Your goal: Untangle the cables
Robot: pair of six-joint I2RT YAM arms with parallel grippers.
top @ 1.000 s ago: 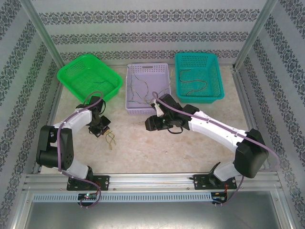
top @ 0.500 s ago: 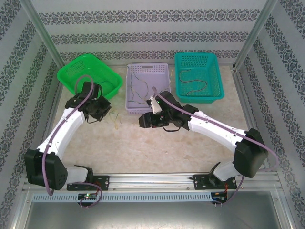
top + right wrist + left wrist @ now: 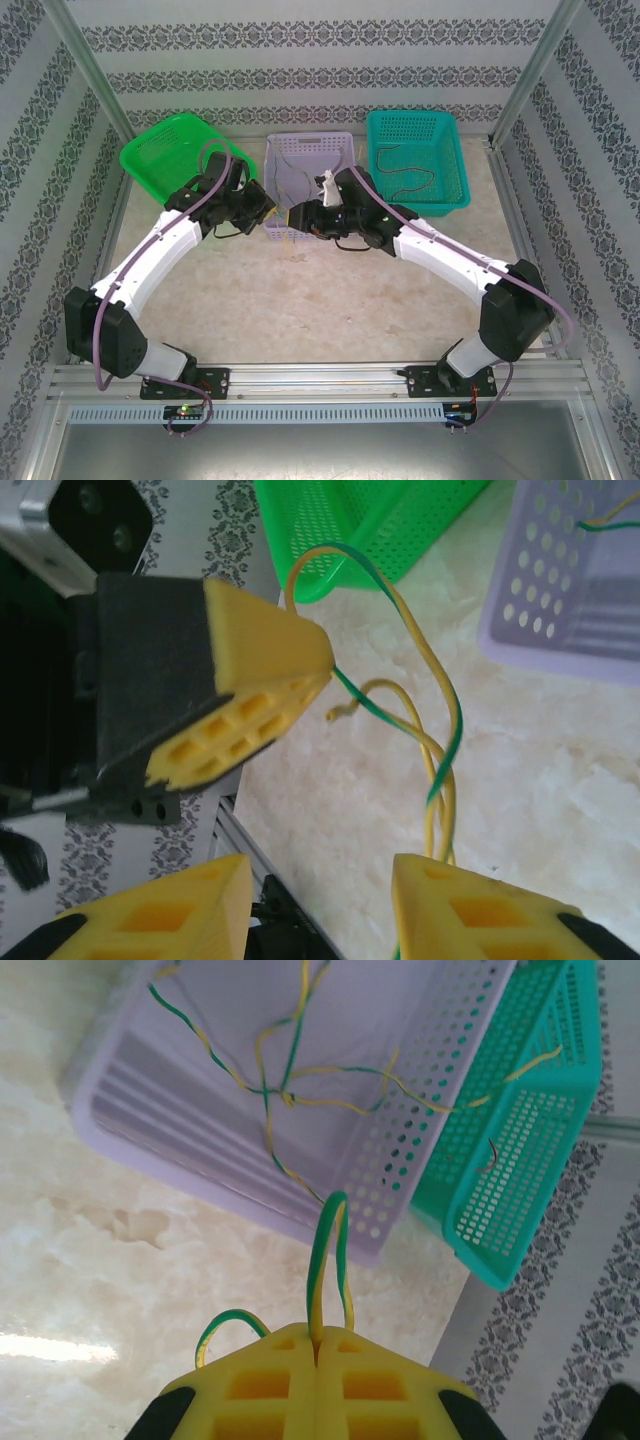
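My left hand (image 3: 317, 1345) is clamped tight, its two yellow fingers (image 3: 255, 1390) pressed flat together on a green-and-yellow cable (image 3: 328, 1250). The cable comes up out of the seam between them and arches over in a narrow loop, and a second, lower bend of it pokes out to the left of the fingertips. My right hand (image 3: 320, 872) sits just beside the left with its jaws partly open, gripping nothing. Its wrist view shows the same cable leaving the tip of the left hand, curling round and running down close along the inner edge of one finger (image 3: 480, 910); whether it touches that finger I cannot tell. Both hands are above the pale marbled tabletop (image 3: 120, 1290), at the near left corner of the purple basket (image 3: 400, 1150). Inside that basket lie more cables (image 3: 275, 1090), green and yellow, crossing one another in a loose knot. One yellow strand (image 3: 520, 1070) goes over the basket's perforated side wall toward the teal basket (image 3: 510, 1190), which stands just beside it on the right. From above, a dark cable (image 3: 405, 188) lies curled on the teal basket's floor. The green basket (image 3: 370, 530) stands to the left of the purple one, beyond my left arm, and a patterned wall (image 3: 300, 60) closes off the far side.
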